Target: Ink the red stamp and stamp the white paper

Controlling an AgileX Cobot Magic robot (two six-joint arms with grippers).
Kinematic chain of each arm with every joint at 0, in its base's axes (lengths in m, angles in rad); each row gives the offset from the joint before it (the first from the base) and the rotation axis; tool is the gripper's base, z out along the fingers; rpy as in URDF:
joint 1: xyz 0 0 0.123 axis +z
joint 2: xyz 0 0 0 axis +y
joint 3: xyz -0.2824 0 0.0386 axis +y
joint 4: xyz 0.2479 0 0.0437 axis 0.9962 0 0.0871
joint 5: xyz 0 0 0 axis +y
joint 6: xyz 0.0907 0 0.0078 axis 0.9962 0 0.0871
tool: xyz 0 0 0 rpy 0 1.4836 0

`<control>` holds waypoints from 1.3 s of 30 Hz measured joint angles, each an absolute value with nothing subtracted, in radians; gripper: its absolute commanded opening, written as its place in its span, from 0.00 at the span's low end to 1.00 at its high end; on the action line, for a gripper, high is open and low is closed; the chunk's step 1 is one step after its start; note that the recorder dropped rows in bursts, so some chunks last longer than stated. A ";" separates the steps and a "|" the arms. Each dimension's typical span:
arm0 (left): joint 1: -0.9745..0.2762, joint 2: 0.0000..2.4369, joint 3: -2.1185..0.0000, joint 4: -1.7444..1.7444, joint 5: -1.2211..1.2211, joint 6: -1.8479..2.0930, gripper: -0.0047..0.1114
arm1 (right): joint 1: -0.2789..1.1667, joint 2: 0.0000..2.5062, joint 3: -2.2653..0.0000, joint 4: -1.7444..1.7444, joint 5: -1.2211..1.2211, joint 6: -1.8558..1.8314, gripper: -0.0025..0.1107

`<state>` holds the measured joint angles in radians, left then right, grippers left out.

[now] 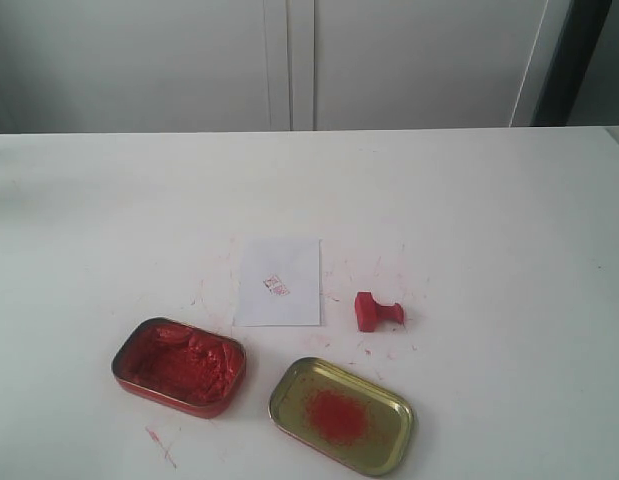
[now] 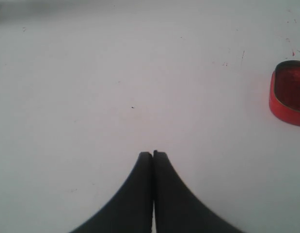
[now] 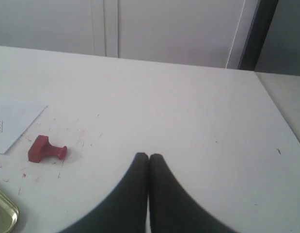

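The red stamp (image 1: pixel 375 312) lies on its side on the white table, just right of the white paper (image 1: pixel 279 282), which carries a small red imprint. The right wrist view shows the same stamp (image 3: pixel 45 150) and a corner of the paper (image 3: pixel 14 124), well away from my right gripper (image 3: pixel 149 156), whose black fingers are pressed together and hold nothing. My left gripper (image 2: pixel 152 154) is shut too, over bare table, with the edge of the red-paste tin (image 2: pixel 289 93) off to one side. Neither gripper shows in the exterior view.
The open tin of red paste (image 1: pixel 179 366) sits front left. Its gold lid (image 1: pixel 341 414) with a red smear lies front centre, with one corner (image 3: pixel 4 213) in the right wrist view. Red flecks mark the table (image 1: pixel 469 200). White cabinet doors (image 1: pixel 289 60) stand behind.
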<state>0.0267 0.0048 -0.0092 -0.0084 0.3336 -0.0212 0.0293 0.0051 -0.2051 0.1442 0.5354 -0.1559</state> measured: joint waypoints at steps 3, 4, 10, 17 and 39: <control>0.027 0.005 -0.009 -0.008 0.334 -0.021 0.04 | 0.029 0.005 -0.164 0.144 0.481 -0.156 0.02; 0.027 0.005 -0.009 -0.008 0.334 -0.021 0.04 | 0.029 0.005 -0.152 0.144 0.460 -0.156 0.02; 0.027 0.005 -0.009 -0.008 0.334 -0.021 0.04 | 0.029 0.005 -0.079 0.144 0.420 -0.156 0.02; 0.027 0.005 -0.009 -0.008 0.334 -0.021 0.04 | 0.029 0.005 -0.006 0.144 0.393 -0.156 0.02; 0.027 0.005 -0.009 -0.008 0.334 -0.021 0.04 | 0.050 0.005 -0.005 0.144 0.366 -0.156 0.02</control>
